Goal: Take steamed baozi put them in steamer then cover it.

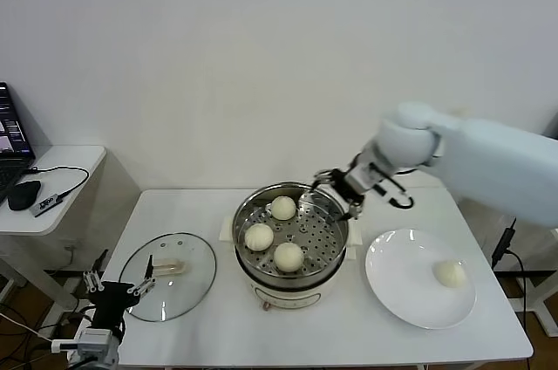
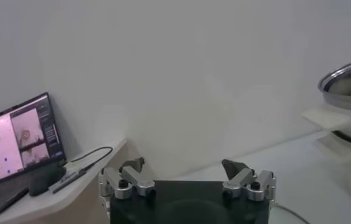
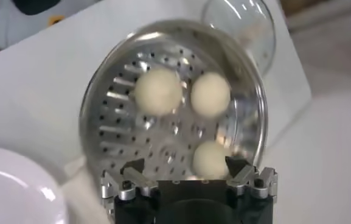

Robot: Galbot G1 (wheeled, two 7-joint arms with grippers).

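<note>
I have three steamed baozi (image 1: pixel 282 208) sitting on the perforated tray inside the steamer (image 1: pixel 254 273), which stands in the middle of the table (image 1: pixel 349 335); two lie toward the far and left side of the tray and one toward the near side. The fourth bun (image 1: pixel 450 273) rests alone on the white plate (image 1: pixel 397 287) to the right of the steamer. My right tool (image 1: pixel 334 193) hangs over the far right rim of the steamer, and through its wrist camera I see its fingers (image 3: pixel 132 168) spread apart with nothing between them, the three buns in the tray below. I judge that I am in the loading step, three of four buns in, with the right arm free for the last one. The next move calls for swinging that arm right and down over the plate, centring the released tool on the remaining bun, and closing gently enough not to crush it. The free part of the tray, on its right side, looks to me like the place to put it. The cover (image 1: pixel 168 276) lies flat on the table to the left of the steamer, handle up. My left tool (image 1: pixel 119 286) waits raised at the near left edge of the table, just beside the cover, fingers apart and empty.
</note>
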